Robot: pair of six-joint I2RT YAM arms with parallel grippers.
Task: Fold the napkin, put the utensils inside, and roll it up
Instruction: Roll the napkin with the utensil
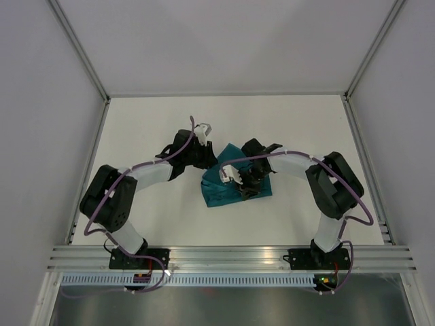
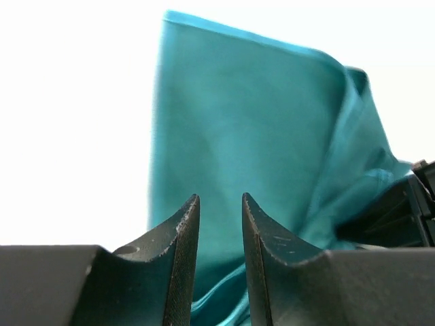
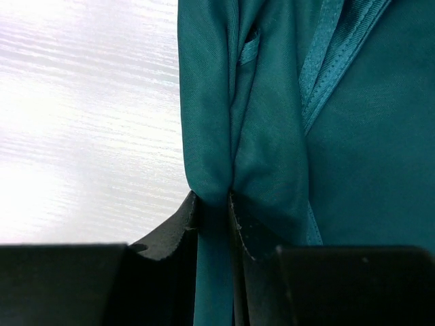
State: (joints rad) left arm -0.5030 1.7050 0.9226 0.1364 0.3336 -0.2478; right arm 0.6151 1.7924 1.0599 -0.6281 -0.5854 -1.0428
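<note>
The fold is in hand. The napkin [image 1: 234, 190] lies mid-table [image 1: 156, 129]. The right gripper [image 3: 213, 204] pinches its fold, while the left gripper [image 2: 221, 204] stands parted and empty. Next, the fold probably needs laying flat. The knife is unseen.

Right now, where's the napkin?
Top view: the napkin sits bunched in the middle of the table, between the two arms. The right gripper pinches a fold of it; the left gripper is open at its left side.

No legible text, label, brand, number or sign — neither on napkin [image 1: 219, 195], arms [image 1: 153, 171] nor table [image 1: 285, 122]
</note>
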